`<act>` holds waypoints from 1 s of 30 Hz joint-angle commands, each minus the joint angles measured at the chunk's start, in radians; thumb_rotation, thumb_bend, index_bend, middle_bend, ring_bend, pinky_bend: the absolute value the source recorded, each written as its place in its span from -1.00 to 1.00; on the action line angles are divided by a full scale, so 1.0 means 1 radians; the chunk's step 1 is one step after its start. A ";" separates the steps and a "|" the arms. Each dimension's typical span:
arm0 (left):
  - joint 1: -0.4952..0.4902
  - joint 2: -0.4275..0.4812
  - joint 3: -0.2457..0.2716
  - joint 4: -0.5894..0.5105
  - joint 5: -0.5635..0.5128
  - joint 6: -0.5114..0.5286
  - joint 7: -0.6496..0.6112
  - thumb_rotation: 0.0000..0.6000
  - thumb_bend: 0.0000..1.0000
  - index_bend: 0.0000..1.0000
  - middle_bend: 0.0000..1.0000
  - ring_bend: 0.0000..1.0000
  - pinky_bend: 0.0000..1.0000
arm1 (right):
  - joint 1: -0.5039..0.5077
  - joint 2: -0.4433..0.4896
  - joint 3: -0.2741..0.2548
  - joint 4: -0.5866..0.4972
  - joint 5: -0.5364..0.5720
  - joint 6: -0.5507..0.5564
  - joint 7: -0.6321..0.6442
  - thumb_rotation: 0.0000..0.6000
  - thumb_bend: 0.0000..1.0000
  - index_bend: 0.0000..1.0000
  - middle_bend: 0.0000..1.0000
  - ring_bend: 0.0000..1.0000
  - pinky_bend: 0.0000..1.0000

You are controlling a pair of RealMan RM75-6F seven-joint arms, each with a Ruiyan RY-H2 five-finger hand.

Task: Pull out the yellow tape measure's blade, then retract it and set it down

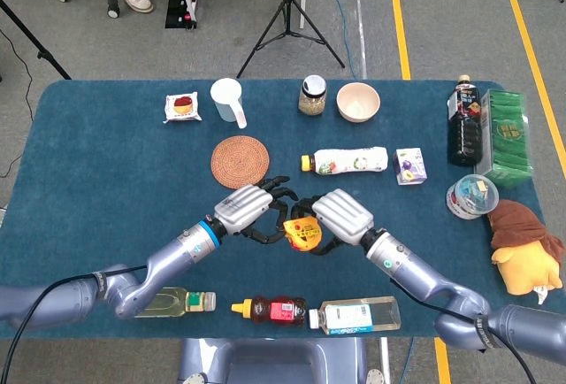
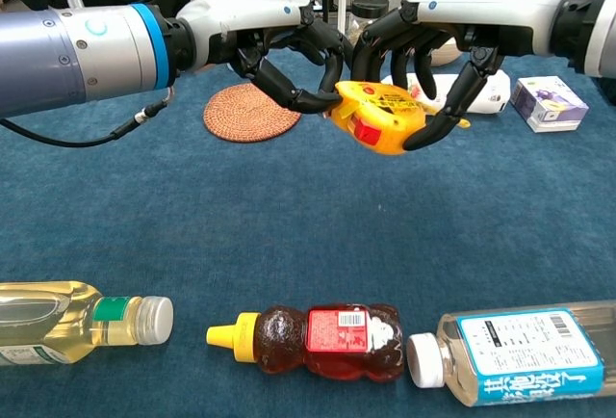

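The yellow tape measure, red-buttoned, hangs tilted above the table, blade retracted.

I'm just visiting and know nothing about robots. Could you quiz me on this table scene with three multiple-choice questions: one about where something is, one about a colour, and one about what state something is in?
1. Where is the woven coaster?
A. Just behind the left hand
B. At the near table edge
C. Beside the plush toy

2. What colour is the tape measure?
A. Blue
B. Yellow with a red button
C. White

3. What is the tape measure's state?
A. Lying on the table
B. Inside the bowl
C. Held above the table by the right hand

Answers: 1 A, the head view shows it just beyond that hand. 2 B, the chest view shows a yellow case with red on it. 3 C, the fingers wrap it clear of the cloth.
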 commanded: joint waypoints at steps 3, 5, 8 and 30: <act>0.000 0.008 0.000 -0.003 0.000 -0.002 0.003 0.86 -0.18 0.29 -0.54 -0.98 -0.78 | -0.002 0.007 0.000 -0.001 -0.001 0.000 0.007 1.00 -0.55 -0.01 0.01 0.04 0.07; 0.001 0.011 0.000 -0.003 0.000 -0.003 0.004 0.87 -0.18 0.29 -0.54 -0.98 -0.78 | -0.002 0.008 0.000 -0.001 -0.002 0.000 0.007 1.00 -0.55 -0.01 0.01 0.04 0.07; 0.002 0.018 0.000 -0.003 0.000 -0.003 0.004 0.88 -0.18 0.30 -0.54 -0.98 -0.78 | -0.003 0.011 -0.002 -0.002 -0.002 -0.001 0.009 1.00 -0.54 -0.01 0.01 0.04 0.07; 0.021 0.064 0.022 0.003 0.035 0.003 -0.023 0.90 -0.17 0.33 -0.54 -0.98 -0.78 | -0.024 0.050 -0.025 -0.005 -0.009 -0.003 0.003 1.00 -0.51 0.00 0.02 0.05 0.07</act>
